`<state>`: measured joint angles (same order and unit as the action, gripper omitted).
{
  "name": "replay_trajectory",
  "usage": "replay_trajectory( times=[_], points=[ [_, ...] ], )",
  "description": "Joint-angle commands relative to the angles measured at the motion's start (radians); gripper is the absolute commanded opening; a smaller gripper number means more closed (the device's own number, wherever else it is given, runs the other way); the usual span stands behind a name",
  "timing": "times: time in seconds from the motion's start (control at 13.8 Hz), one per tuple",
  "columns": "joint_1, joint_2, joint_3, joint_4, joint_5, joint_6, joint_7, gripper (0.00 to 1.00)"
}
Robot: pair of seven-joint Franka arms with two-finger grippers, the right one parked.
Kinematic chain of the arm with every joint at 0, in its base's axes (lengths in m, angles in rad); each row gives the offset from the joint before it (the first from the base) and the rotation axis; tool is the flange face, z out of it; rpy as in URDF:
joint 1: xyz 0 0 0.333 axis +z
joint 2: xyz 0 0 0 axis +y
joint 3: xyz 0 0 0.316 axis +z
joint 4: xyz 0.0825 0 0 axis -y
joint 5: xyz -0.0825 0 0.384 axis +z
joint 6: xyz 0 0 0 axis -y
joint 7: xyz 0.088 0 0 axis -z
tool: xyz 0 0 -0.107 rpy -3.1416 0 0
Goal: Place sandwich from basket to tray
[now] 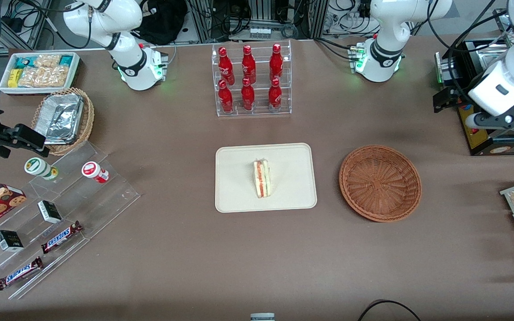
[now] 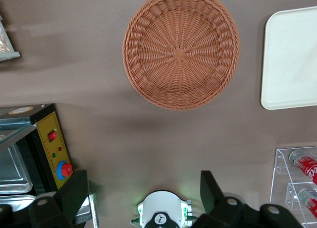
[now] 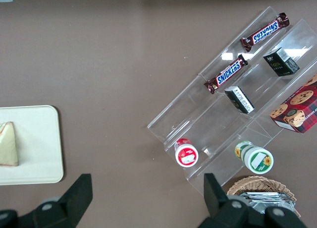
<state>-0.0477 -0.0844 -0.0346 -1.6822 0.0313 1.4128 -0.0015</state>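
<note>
While gripper [image 2: 143,193] hovers open | one sandwich [image 1: 262,179] on tray [image 1: 234,196] | basket [image 1: 380,183] empty

I work in a robotics lab dressed up as a snack shop. My base [image 1: 379,55] is bolted to a brown-covered table [image 1: 257,267], with cable bundles and aluminium framing [image 1: 279,15] above it. Clear acrylic racks display 6 red cola bottles [image 1: 250,80] and 2 Snickers bars [image 1: 60,236], and a yellow control box [image 2: 52,148] carries an emergency-stop button.
</note>
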Motion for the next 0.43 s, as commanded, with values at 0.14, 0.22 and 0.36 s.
replay_trajectory(
  times=[0.14,0.22,0.36],
  points=[
    [-0.018,-0.012,0.035,0.058,0.001,-0.026,0.008,1.00],
    [-0.018,-0.011,0.038,0.058,0.001,-0.023,0.006,1.00],
    [-0.018,-0.009,0.038,0.058,-0.001,-0.018,0.001,1.00]
  ],
)
